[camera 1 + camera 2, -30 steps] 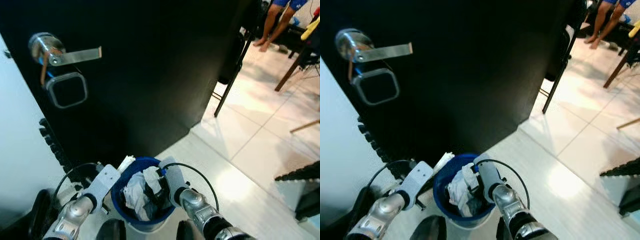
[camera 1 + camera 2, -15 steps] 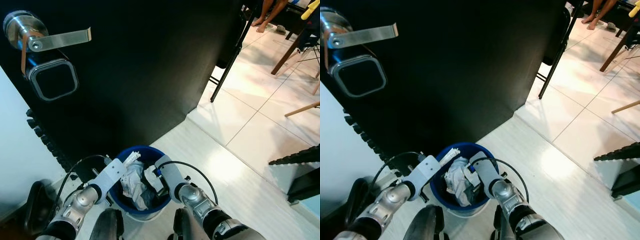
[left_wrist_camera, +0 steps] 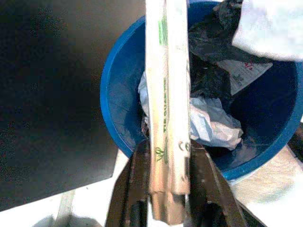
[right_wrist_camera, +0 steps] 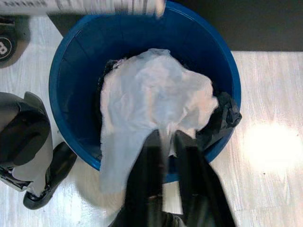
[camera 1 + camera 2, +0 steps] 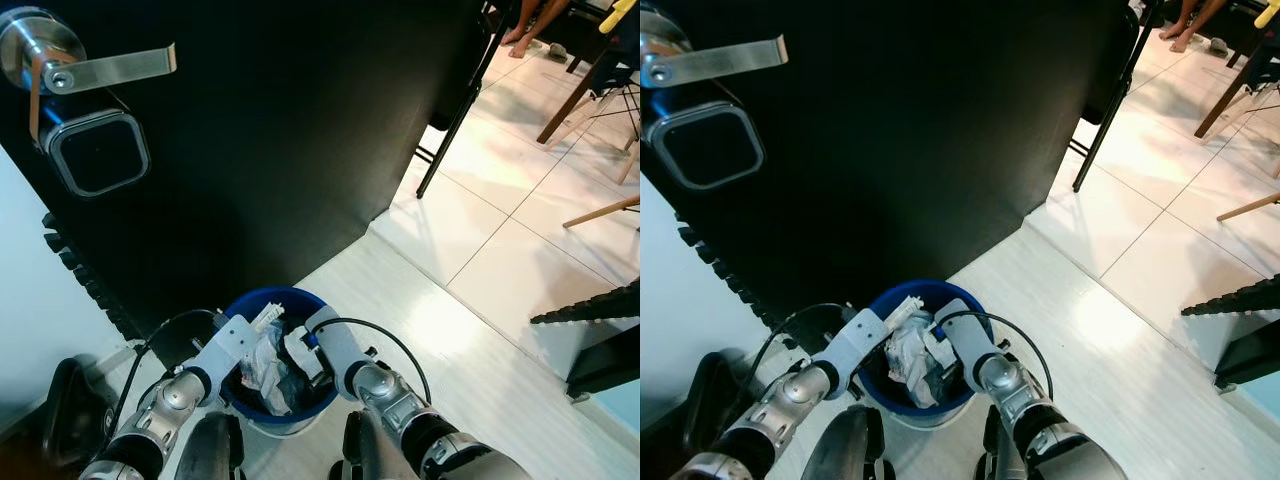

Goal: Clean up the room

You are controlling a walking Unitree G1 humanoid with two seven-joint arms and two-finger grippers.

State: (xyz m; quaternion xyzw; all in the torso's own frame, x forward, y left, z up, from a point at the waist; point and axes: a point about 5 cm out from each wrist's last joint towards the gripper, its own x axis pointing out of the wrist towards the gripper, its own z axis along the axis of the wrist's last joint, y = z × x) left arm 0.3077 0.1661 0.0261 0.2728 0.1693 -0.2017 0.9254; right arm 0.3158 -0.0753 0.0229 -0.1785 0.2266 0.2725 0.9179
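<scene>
A blue bin (image 5: 232, 312) stands on the floor at the foot of a black door, with crumpled paper and dark plastic inside. My left gripper (image 3: 168, 184) is shut on a long paper-wrapped packet (image 3: 165, 104) with green print, which points over the bin's rim (image 3: 111, 94). My right gripper (image 4: 166, 139) is shut on a white crumpled sheet (image 4: 151, 94) that hangs into the bin (image 4: 61, 61). In the left eye view the packet (image 5: 265, 318) and the sheet (image 5: 262, 362) sit between both wrists above the bin's mouth.
The black door (image 5: 300, 120) carries a silver lever handle (image 5: 100, 68) and a keypad lock (image 5: 95, 150). A black folding chair (image 5: 455, 110) stands by its edge. A person's feet (image 5: 525, 40) and wooden chair legs (image 5: 600, 210) are on the tiled floor at right. My feet (image 5: 215, 450) flank the bin.
The camera view has shifted, so the door handle sits further left. The left gripper has brought the packet inward from the bin's rim to over its mouth. The right gripper still holds the sheet.
</scene>
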